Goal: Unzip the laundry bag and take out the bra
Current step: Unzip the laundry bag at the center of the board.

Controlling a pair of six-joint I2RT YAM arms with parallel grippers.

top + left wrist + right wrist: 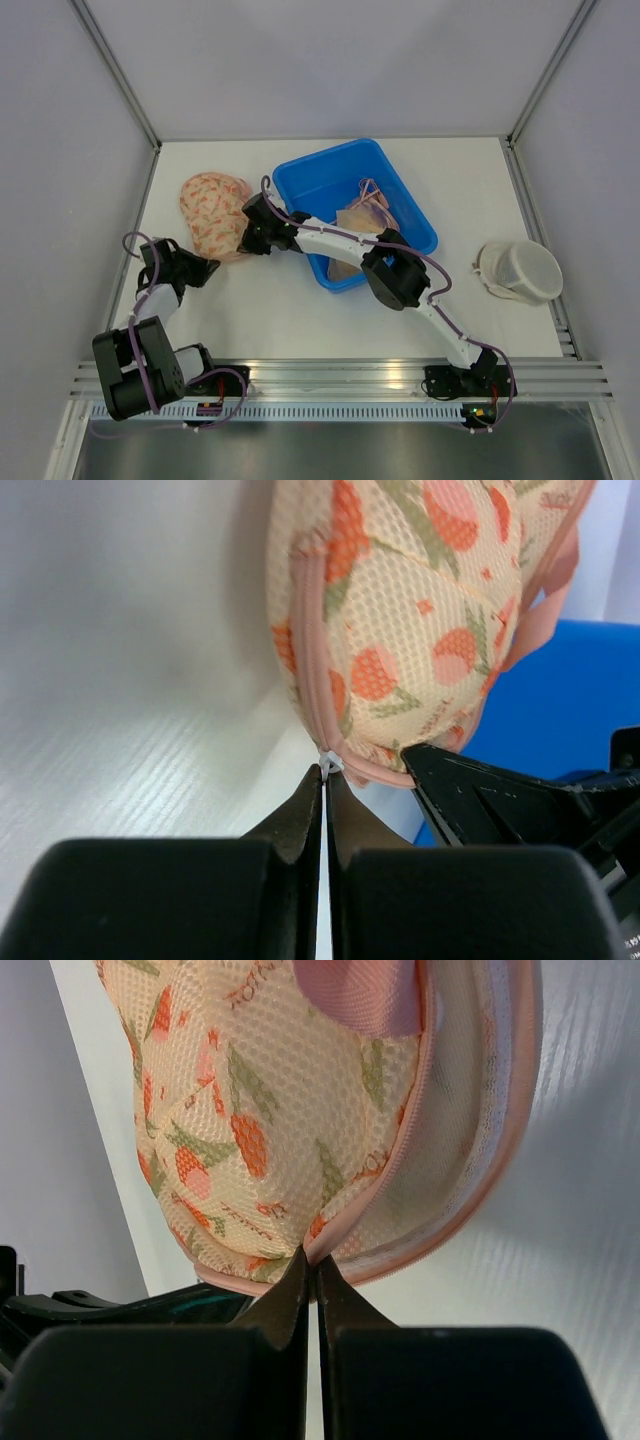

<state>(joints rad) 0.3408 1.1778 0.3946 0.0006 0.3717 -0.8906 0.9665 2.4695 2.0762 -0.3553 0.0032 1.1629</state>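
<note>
We start close to the arms. Our left gripper [327, 775] is low over the table [300, 320], and its two jaws are squeezed together on the little white zip tab [331, 761]. The tab sits at the near end of the pink zip, right at the bottom edge of the laundry bag [212, 212].

Just beside it, our right gripper [311, 1260] has reached across from the other side. Its jaws are pressed tight too, and they seem to pinch the edge of the bag next to the zip. The two grippers are very close, almost touching.

The bag is peach with orange fruit on it. It lies on the table, to the left of the blue tub [318, 195]. The zip looks open along part of the edge we can see. We think the bra is inside the bag, but we cannot pick it out for sure through the net.

So we think we are at the unzip step, already partway through. Both grips are on, and the pulling is under way.

Next, the left arm should keep pulling the tab along the curved zip. The right arm must hold the cloth tight so the bag does not slide along. The pull should be slow, because the tab is tiny and could slip out.

Farther back, the blue tub has some clothes [362, 215] in it. A white round thing [520, 270] sits well off to the right.
</note>
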